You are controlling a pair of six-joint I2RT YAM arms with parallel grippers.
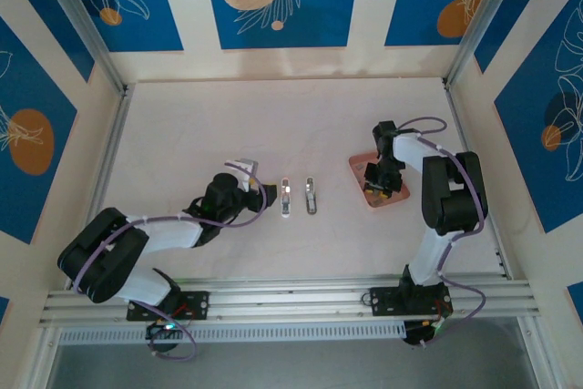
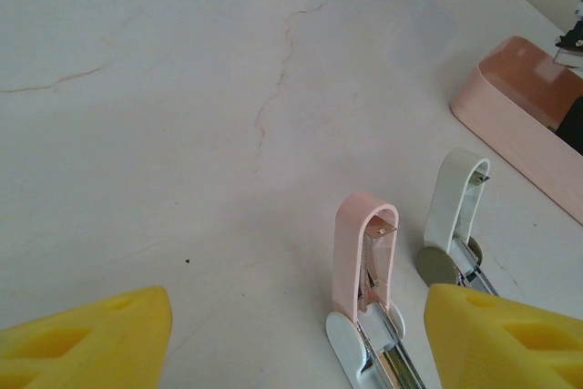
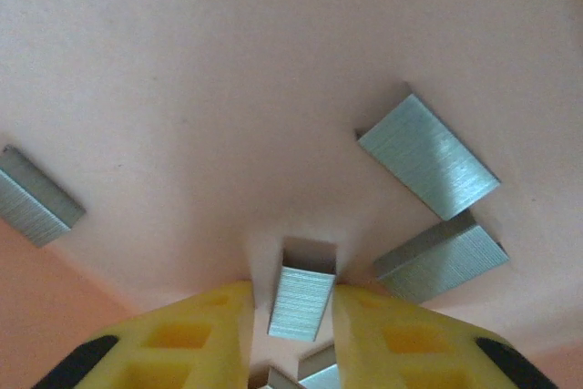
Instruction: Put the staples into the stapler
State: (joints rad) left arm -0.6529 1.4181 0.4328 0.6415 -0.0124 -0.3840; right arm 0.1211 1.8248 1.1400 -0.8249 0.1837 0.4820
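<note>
Staples (image 3: 428, 157) lay loose on the floor of the pink tray (image 3: 273, 43). The right gripper (image 3: 291, 302) had its yellow fingers closing around one strip. In that wrist view, two more strips sat between its 1 and 3 o'clock, and another sat at 10 o'clock. From above, the tray stood at 3 o'clock from the white stapler (image 1: 311, 196) and the pink stapler (image 1: 285, 198), which lay hinged open side by side. At their 9 o'clock the left gripper (image 1: 258, 190) hung with its jaws apart, empty.

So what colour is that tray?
The tray is salmon pink, clearest in the left wrist view.
</note>
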